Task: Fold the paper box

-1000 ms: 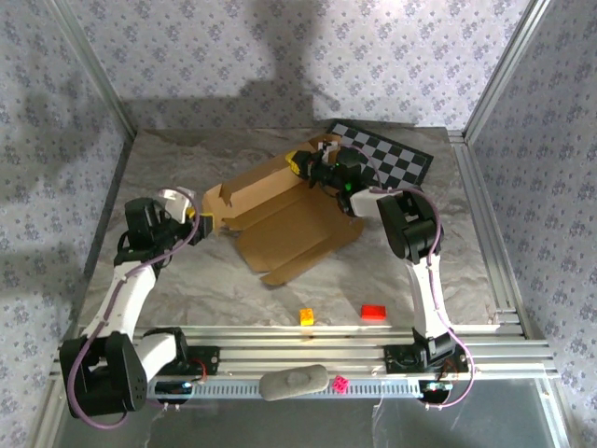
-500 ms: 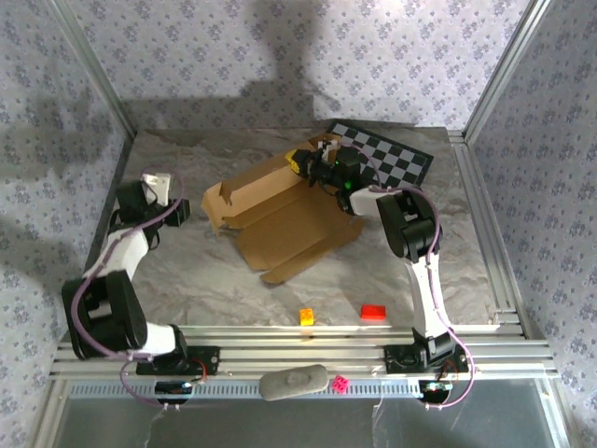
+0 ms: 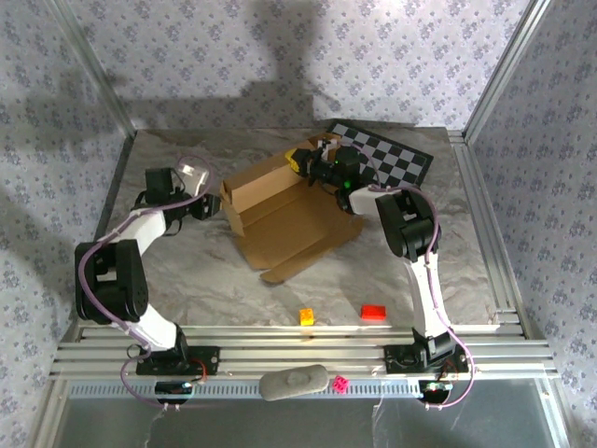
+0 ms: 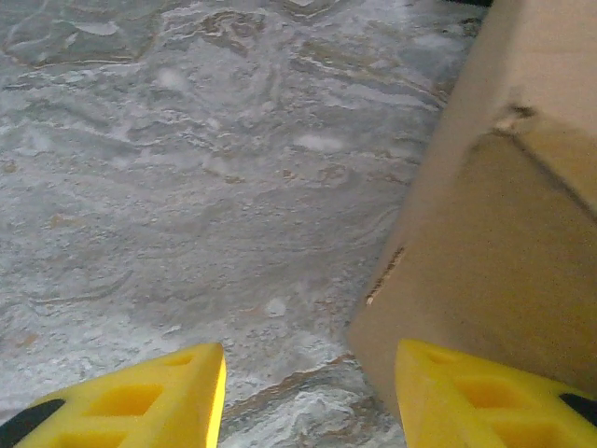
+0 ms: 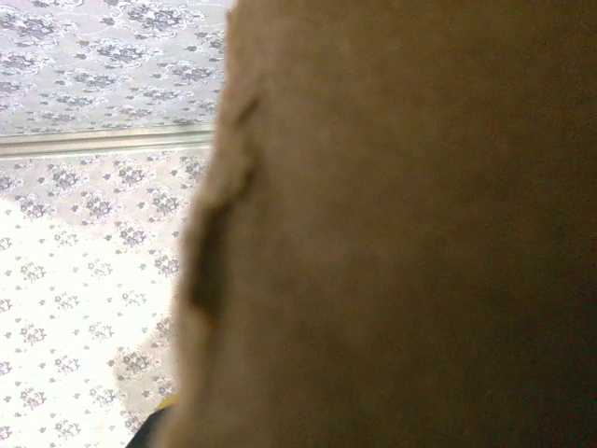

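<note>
Toward the far edge of the worktop (image 3: 177, 271), near its middle, the box (image 3: 289, 224) lay half-formed, its far-left wall raised and its near flaps flat. At its far corner, beside the checkered board (image 3: 392, 159), the right pincer (image 3: 310, 166) was clenched on the raised wall. The left pincer (image 3: 207, 207) stood released by the box's left corner, nothing between its fingers (image 4: 485, 397). Near the front edge lay a yellow block (image 3: 306, 316) and a red block (image 3: 374, 312).
</note>
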